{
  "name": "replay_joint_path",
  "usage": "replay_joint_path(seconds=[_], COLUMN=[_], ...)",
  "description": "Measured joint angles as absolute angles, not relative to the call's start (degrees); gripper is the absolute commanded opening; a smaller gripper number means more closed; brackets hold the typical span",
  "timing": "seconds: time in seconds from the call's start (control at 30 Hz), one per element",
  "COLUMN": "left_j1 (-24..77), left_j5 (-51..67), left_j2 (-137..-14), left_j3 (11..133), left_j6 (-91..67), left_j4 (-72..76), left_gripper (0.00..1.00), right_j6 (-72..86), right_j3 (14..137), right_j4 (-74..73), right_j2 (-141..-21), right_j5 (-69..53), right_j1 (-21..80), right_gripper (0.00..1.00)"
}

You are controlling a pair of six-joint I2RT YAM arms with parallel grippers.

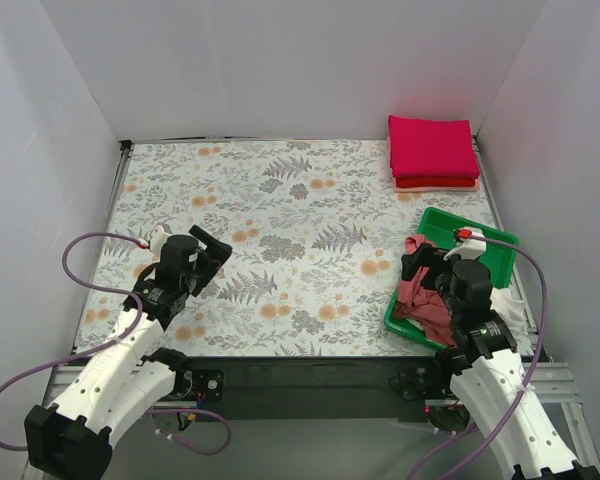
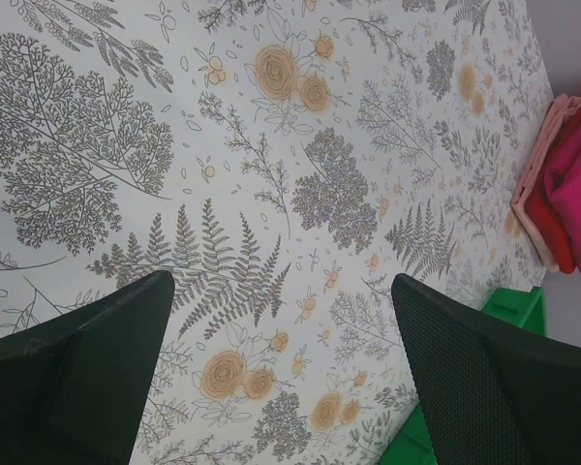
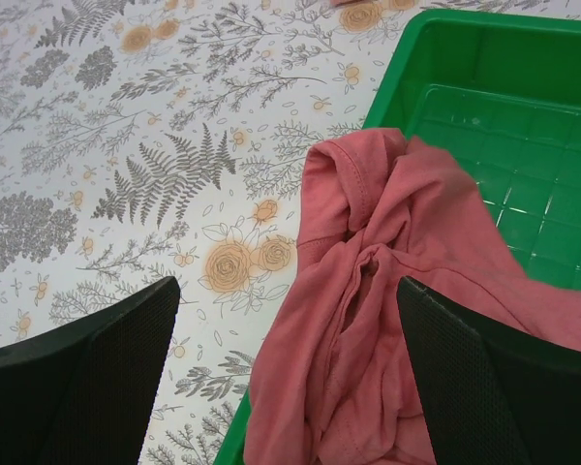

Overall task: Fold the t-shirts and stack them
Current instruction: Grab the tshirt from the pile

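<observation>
Walls (image 1: 280,60), white, are closing the room on three sides, pressing close along the right edge. Surface (image 1: 280,250), floral, is lying flat and carrying a folded stack (image 1: 433,150) in its far right corner. Tray (image 1: 490,245) is sitting near right, nearer the arms than the stack. Tee (image 3: 368,291), crumpled, is spilling over the tray's left rim, its long axis running near to far. Right pincer (image 3: 286,291) is hovering directly above it, released, jaws straddling the bundle across that axis; judged the nearer arm. Left pincer (image 2: 281,281) is hanging released over the print, well apart.
</observation>
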State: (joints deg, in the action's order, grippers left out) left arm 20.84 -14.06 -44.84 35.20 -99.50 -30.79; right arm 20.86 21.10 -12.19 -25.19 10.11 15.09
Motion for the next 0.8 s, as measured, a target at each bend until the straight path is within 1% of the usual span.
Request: replay_joint_path(seconds=[0.23, 0.4, 0.47, 0.5, 0.53, 0.63, 0.7, 0.73, 0.8], left_j1=[20.8, 20.8, 20.8, 20.8, 20.8, 20.8, 20.8, 20.8, 20.8], left_j5=[-12.8, -11.1, -10.3, -9.9, -9.6, -8.7, -8.2, -8.0, -7.9], left_j2=[-47.1, -49.2, -49.8, -50.2, -50.7, -51.4, -51.5, -51.5, -51.5], left_j3=[35.2, 34.9, 34.2, 34.0, 33.8, 33.2, 33.0, 33.0, 32.7], left_j6=[-99.0, -98.3, -97.9, -97.8, -97.6, -97.1, -96.9, -96.8, -96.6], left_j4=[-28.8, -27.3, -26.5, -26.5, -26.3, -25.6, -25.2, -25.0, -24.5], left_gripper=[0.95, 0.95, 0.95, 0.95, 0.95, 0.95, 0.95, 0.95, 0.95], right_j6=[20.9, 22.2, 22.6, 22.8, 23.1, 24.0, 24.2, 24.4, 25.0], right_j3=[23.4, 25.4, 26.1, 26.2, 26.3, 26.3, 26.3, 26.3, 26.3], right_j4=[-13.0, -17.2, -18.7, -19.4, -20.1, -21.8, -22.9, -23.1, -23.2], right_j2=[-25.7, -32.9, -36.0, -37.7, -39.0, -41.8, -42.9, -43.2, -43.5], right_j5=[9.4, 10.2, 10.7, 10.9, 11.0, 11.0, 11.0, 11.0, 11.0], right_j1=[15.1, 15.1, 15.1, 15.1, 15.1, 15.1, 15.1, 15.0, 15.0], right_gripper=[0.98, 0.97, 0.93, 0.89, 0.81, 0.72, 0.63, 0.55, 0.5])
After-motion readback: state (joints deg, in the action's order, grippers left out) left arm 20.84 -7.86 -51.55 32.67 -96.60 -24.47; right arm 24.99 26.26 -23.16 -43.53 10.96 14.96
